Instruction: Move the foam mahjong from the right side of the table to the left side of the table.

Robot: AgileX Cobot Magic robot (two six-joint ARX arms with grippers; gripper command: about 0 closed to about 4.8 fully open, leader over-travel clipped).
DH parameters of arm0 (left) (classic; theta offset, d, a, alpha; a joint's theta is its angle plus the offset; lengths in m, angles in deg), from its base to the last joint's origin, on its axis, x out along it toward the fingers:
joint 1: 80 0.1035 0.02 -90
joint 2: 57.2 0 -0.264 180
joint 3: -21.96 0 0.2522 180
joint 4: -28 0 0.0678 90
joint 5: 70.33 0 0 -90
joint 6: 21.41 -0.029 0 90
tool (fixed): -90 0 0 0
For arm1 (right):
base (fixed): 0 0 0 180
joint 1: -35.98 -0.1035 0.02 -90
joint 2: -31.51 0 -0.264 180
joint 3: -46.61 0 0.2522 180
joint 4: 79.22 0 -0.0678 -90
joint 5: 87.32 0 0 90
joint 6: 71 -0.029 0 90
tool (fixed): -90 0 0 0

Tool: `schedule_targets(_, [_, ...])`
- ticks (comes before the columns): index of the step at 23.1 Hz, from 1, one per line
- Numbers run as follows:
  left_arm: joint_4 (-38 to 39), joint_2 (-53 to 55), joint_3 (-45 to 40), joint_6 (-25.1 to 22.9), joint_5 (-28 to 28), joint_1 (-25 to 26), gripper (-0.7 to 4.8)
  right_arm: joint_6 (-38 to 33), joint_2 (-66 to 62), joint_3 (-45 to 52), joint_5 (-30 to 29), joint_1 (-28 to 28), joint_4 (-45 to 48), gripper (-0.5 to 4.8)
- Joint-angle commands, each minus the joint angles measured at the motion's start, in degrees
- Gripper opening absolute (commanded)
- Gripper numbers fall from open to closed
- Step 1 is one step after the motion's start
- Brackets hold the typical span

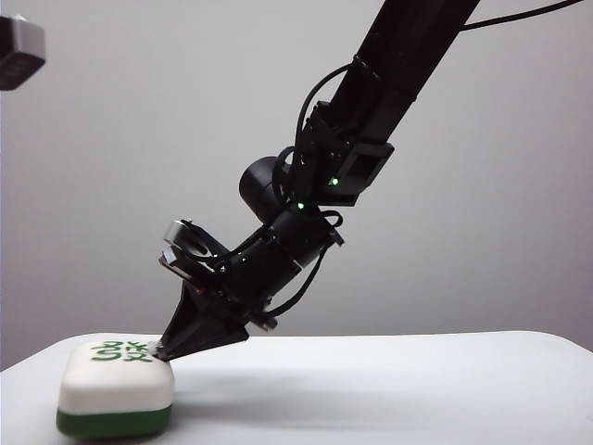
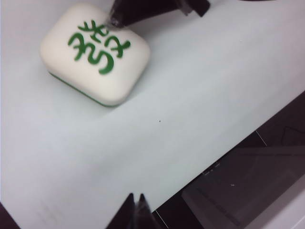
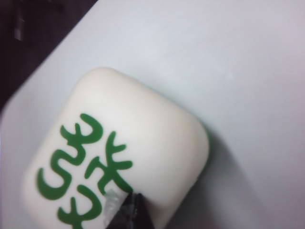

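Note:
The foam mahjong lies flat near the left end of the table, white on top with a dark green base and a green character facing up. My right gripper reaches across from the right and slants down. Its shut tips rest on the block's top face by the character, with nothing held between them. The right wrist view shows the mahjong close up, with the right gripper touching it. My left gripper hangs high above the table, shut and empty, well apart from the mahjong.
The table's edge runs to the left of the block, with dark floor beyond it. Another edge and dark floor lie near the left gripper. A dark grey part hangs in the exterior view's upper left corner.

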Motion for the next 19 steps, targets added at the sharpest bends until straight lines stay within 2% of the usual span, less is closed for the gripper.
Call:
schedule_targets(1, [0.7,-2.16,0.33,0.04,0.72,0.11,-0.06,2.19,0.48,-0.33,3.56,0.96,-0.35,-0.05])
schedule_targets(4, [1.03,-4.28,0.96,0.02,0.72,0.11,-0.06,2.49,0.48,-0.28,2.51,1.62,-3.74,-0.05])
schedule_targets(9, [2.23,-5.81,1.07,0.44,0.55,0.09,-0.06,2.54,1.44,-0.31,2.54,1.03,-1.57,-0.05])
schedule_targets(19, [5.99,-5.92,1.7,0.46,0.63,0.07,-0.06,3.3,2.36,-0.31,2.78,1.07,-4.28,-0.05])
